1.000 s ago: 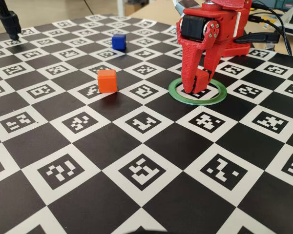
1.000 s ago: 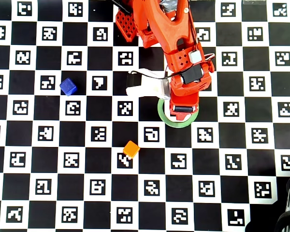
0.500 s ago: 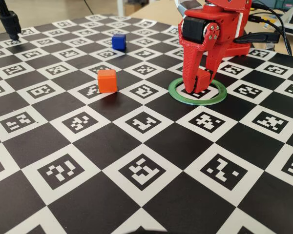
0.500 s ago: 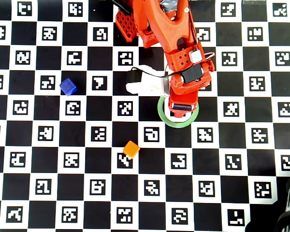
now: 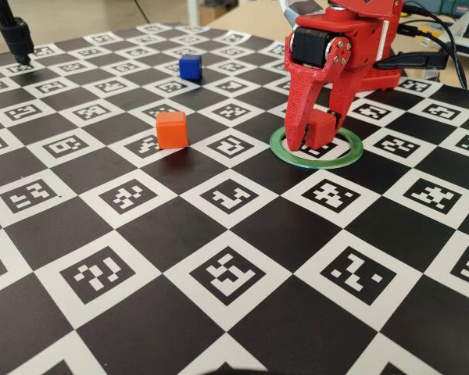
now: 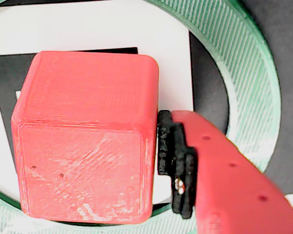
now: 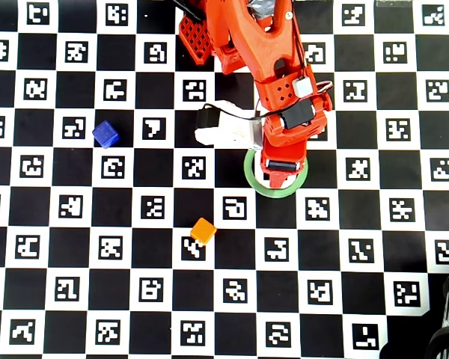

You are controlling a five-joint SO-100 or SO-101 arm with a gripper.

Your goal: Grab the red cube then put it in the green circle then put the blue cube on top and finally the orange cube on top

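The red cube [image 5: 324,130] rests on the board inside the green circle [image 5: 316,165]. My gripper [image 5: 311,139] straddles it, open: one finger stands apart on the cube's left in the fixed view. In the wrist view the red cube [image 6: 83,146] fills the left half, inside the green circle [image 6: 254,73]. The black pad of one fingertip [image 6: 176,161] sits right against its right face, and the other finger is out of frame. From overhead the gripper [image 7: 282,170] covers the cube over the green circle [image 7: 276,194]. The blue cube [image 5: 190,66] [image 7: 105,134] and the orange cube [image 5: 172,129] [image 7: 203,230] stand alone on the board.
A checkerboard of marker squares covers the table [image 5: 234,273]. A black stand [image 5: 16,35] rises at the far left corner. Cables [image 5: 445,47] run behind the arm at the right. The arm's base [image 7: 232,30] sits at the top edge in the overhead view.
The jaws have spread apart around the red cube, letting it go inside the green circle. The gripper has not lifted. The blue and orange cubes have not moved.
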